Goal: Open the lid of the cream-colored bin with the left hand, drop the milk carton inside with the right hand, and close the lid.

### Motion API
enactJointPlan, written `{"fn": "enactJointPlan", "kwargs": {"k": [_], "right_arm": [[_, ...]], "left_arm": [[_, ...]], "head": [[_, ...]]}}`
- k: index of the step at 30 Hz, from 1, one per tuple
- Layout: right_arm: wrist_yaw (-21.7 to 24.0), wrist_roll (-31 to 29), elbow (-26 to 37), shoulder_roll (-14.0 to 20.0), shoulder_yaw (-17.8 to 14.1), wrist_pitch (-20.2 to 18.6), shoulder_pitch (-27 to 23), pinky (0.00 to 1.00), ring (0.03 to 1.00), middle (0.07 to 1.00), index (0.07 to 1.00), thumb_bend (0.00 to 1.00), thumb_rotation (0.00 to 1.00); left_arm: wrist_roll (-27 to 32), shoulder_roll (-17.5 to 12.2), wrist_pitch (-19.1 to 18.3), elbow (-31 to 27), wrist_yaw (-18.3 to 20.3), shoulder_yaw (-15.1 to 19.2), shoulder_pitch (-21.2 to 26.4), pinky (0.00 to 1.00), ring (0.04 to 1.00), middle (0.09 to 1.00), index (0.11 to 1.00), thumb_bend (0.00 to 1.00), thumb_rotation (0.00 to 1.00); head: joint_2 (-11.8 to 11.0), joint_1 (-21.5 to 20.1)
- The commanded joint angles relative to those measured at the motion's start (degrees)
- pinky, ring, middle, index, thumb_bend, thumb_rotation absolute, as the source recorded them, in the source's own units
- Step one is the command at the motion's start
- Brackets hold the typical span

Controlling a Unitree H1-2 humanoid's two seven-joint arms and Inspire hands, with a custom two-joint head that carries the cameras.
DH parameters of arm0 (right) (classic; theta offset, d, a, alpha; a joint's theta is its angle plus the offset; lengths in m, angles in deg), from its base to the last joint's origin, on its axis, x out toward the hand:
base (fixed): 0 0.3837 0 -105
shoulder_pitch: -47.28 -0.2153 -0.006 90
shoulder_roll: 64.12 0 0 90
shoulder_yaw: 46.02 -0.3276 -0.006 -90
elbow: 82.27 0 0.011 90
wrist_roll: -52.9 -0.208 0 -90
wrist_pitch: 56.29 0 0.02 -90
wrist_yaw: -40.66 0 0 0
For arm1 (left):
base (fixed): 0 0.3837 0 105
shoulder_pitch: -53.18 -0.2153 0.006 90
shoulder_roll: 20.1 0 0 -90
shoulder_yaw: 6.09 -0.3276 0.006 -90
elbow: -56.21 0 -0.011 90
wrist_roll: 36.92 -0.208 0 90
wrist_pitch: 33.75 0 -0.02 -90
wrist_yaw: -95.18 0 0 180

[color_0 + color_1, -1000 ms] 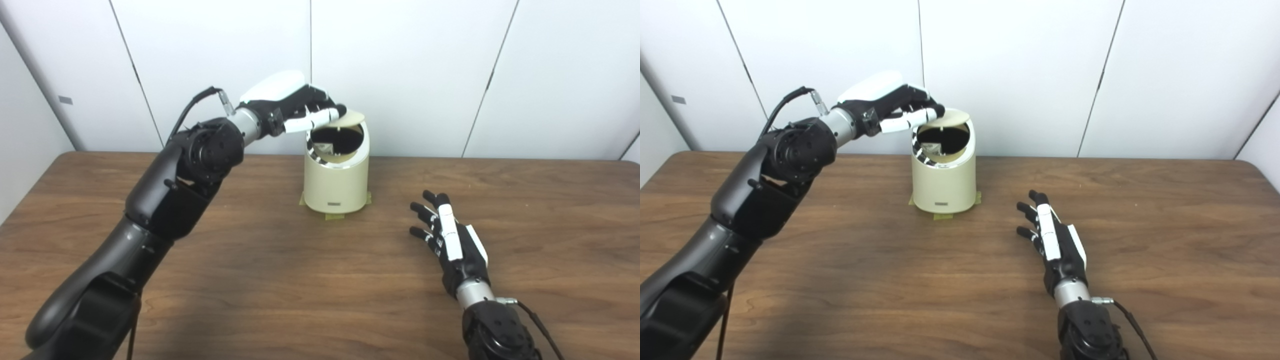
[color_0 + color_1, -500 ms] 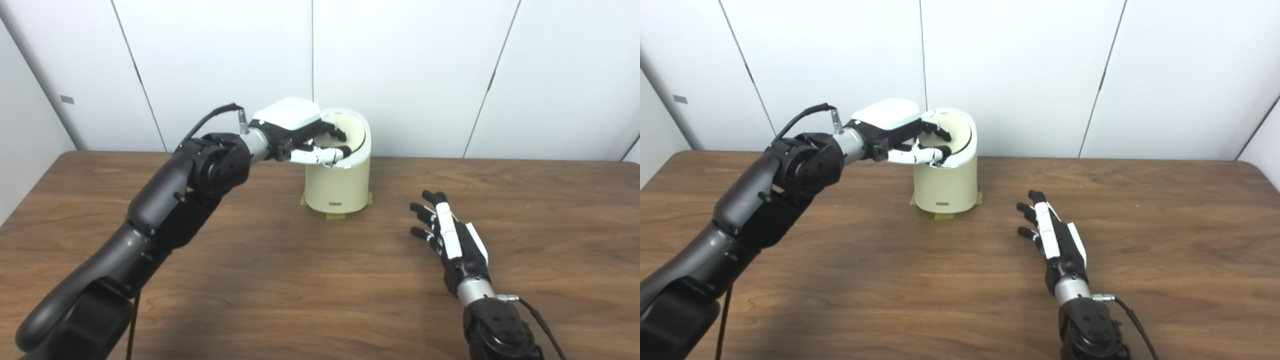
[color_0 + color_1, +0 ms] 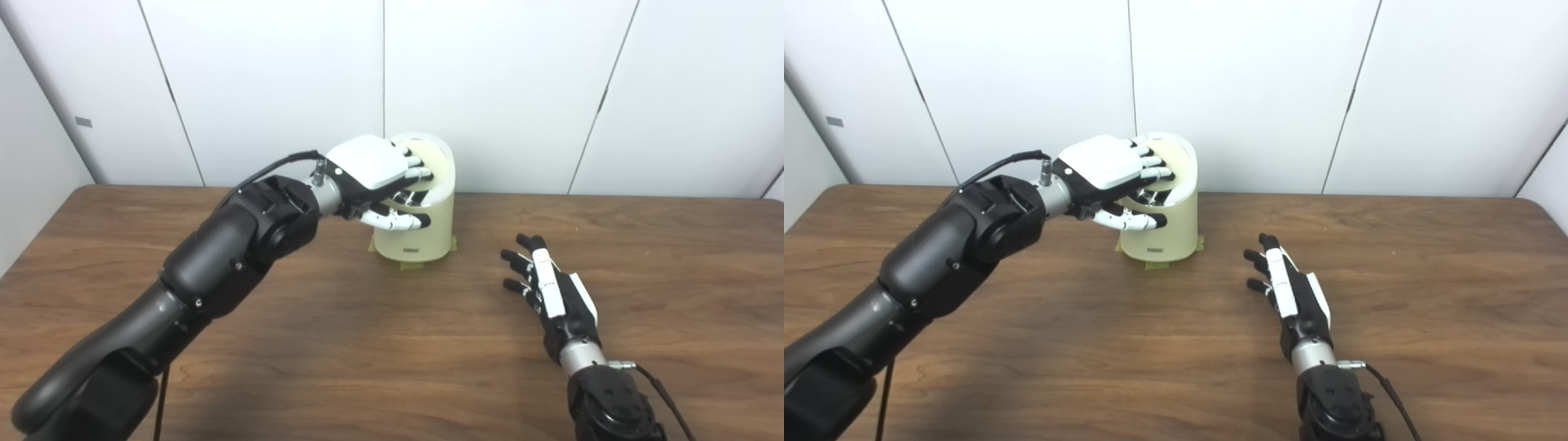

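The cream-colored bin [image 3: 422, 233] stands at the back middle of the table, held down with tape at its base. Its lid [image 3: 436, 160] lies down over the slanted top. My left hand [image 3: 380, 177] rests flat on the lid with fingers spread, thumb in front of the bin's upper wall, holding nothing. My right hand [image 3: 554, 294] hovers open above the table to the right of the bin, fingers straight and apart, empty. The milk carton is not visible in either view.
The brown wooden table [image 3: 343, 343] runs the whole width of the picture. White wall panels [image 3: 514, 79] stand close behind the bin. My left arm [image 3: 202, 275] reaches across the table's left half.
The lid was up and the bin's dark inside showed; it has come down shut. My left hand lowered with it and flattened on top. The right hand stayed still.
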Motion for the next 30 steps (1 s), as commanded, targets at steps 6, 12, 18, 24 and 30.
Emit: {"fn": "enactJointPlan", "kwargs": {"k": [6,12,18,24,30], "right_arm": [[0.0,-0.1,1.0,0.0,-0.3,0.2,-0.8,0.93,0.919,0.833,0.924,0.60,1.00],[0.1,-0.9,0.7,-0.2,-0.8,0.4,-1.0,0.92,0.924,0.833,0.925,0.60,1.00],[0.0,-1.2,0.7,-0.2,-0.9,0.4,-0.8,0.93,0.927,0.833,0.930,0.60,1.00],[-0.3,-0.4,1.2,0.3,-0.8,0.5,-0.5,0.91,0.917,0.836,0.929,0.57,1.00],[-0.2,-0.5,1.6,0.6,-1.0,0.3,-0.3,0.87,0.909,0.837,0.925,0.57,1.00]], "left_arm": [[-1.3,-0.5,1.5,-0.8,4.1,-1.0,0.6,0.94,0.884,0.855,0.850,0.57,1.00],[-0.6,-0.6,1.5,-1.6,5.4,-0.1,0.5,0.92,0.873,0.845,0.846,0.58,1.00],[0.6,0.3,0.0,-2.4,3.0,3.2,0.4,0.96,0.904,0.884,0.874,0.56,1.00],[4.1,2.6,-0.1,-2.2,-5.4,10.4,-0.8,0.94,0.915,0.899,0.885,0.51,1.00],[5.0,5.2,-2.6,-5.0,-9.9,15.4,-3.8,0.91,0.917,0.913,0.908,0.46,1.00]], "head": [[0.2,0.0],[0.2,0.0],[0.2,-0.1],[0.3,-0.3],[0.4,-0.4]]}}
